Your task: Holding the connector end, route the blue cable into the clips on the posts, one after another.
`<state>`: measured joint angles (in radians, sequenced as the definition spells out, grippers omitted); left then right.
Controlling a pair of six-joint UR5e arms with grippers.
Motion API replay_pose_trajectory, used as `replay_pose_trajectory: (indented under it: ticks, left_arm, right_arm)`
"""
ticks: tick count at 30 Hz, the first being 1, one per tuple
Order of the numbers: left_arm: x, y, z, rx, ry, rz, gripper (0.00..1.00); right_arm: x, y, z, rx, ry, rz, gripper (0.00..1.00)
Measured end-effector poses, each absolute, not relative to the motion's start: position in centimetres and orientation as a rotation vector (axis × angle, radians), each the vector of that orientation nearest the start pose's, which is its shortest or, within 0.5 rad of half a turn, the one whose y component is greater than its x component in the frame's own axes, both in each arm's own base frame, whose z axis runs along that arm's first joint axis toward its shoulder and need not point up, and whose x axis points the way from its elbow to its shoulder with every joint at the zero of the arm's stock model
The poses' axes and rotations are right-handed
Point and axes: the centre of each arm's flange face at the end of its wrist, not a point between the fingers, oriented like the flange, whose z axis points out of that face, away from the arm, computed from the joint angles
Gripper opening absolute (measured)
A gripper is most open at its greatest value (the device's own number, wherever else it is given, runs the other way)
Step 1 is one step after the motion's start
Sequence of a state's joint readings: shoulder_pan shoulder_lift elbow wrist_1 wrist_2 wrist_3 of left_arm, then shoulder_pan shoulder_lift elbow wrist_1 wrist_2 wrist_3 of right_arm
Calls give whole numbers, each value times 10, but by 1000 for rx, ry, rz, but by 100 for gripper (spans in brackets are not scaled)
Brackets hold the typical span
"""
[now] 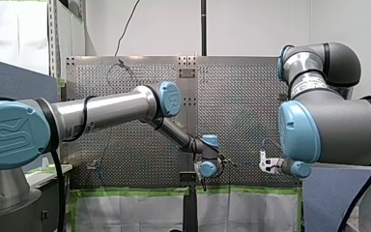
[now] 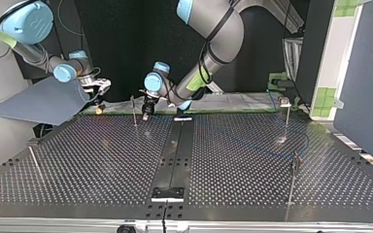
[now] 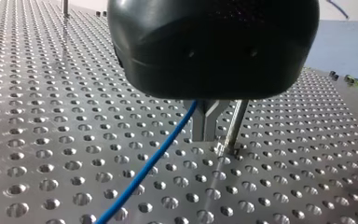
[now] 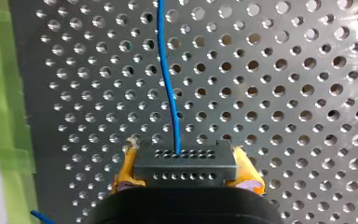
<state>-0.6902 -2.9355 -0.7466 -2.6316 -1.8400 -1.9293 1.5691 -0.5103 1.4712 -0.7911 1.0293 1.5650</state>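
Blue cable point(image 4: 168, 84): thin, limp, light; grip its stiff connector point(image 4: 185, 171), clamped in right gripper's point(image 4: 186, 164) pads point(image 4: 251, 173); left gripper's point(image 3: 205, 138) fingers point(image 3: 199, 123) closed beside cable.

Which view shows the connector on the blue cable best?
Right wrist view: the dark rectangular connector block sits close up, clamped between the yellow pads of my right gripper. Front and top views leave it too small to make out; left wrist view shows only the thin blue cable.
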Motion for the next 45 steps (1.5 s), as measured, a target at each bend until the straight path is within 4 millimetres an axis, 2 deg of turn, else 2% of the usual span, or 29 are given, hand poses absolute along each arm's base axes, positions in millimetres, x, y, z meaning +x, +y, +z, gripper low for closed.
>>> replay_pose_trajectory:
  ticks: [4, 6, 11, 12, 13, 14, 15, 16, 18, 19, 20, 21, 22, 24, 34, 45]
  left_arm:
    - [583, -621, -55, 63, 1632, -598, 0]
    - [582, -622, -55, 68, 1637, -598, 7]
    - [576, -623, -58, 89, 1660, -571, 7]
    - [575, -624, -58, 96, 1665, -570, 13]
    - [574, -624, -58, 102, 1669, -567, 13]
    - [573, -624, -59, 109, 1674, -562, 20]
    - [572, -624, -59, 115, 1678, -556, 38]
    - [572, -624, -60, 123, 1682, -550, 38]
    - [570, -624, -60, 141, 1691, -533, 63]
    - [569, -623, -60, 148, 1696, -523, 63]
    - [568, -623, -60, 155, 1703, -507, 76]
    - [567, -622, -60, 159, 1709, -495, 84]
    - [566, -621, -61, 161, 1716, -482, 84]
    - [564, -620, -62, 164, 1732, -453, 98]
    - [550, -616, -67, 218, 1808, -354, 100]
    - [523, -617, -42, 268, 1850, -318, 100]
  right_arm:
    - [184, -669, -60, 1713, -1051, 1549, 0]
    - [185, -670, -59, 1715, -1050, 1548, 0]
    - [187, -670, -59, 1720, -1049, 1550, 0]
    - [187, -670, -59, 1720, -1049, 1550, 0]
    - [187, -670, -59, 1720, -1049, 1550, 0]
    - [187, -670, -59, 1721, -1049, 1550, 0]
    - [187, -670, -59, 1721, -1049, 1551, 0]
    - [187, -670, -59, 1721, -1050, 1551, 0]
    - [187, -670, -59, 1721, -1050, 1551, 0]
    - [187, -670, -59, 1721, -1050, 1552, 0]
    - [188, -670, -59, 1721, -1050, 1552, 0]
    - [188, -670, -59, 1721, -1050, 1552, 0]
    - [188, -670, -59, 1721, -1050, 1553, 0]
    - [188, -670, -59, 1721, -1050, 1553, 0]
    - [188, -670, -59, 1722, -1049, 1553, 0]
    - [184, -671, -59, 1717, -1055, 1551, 0]
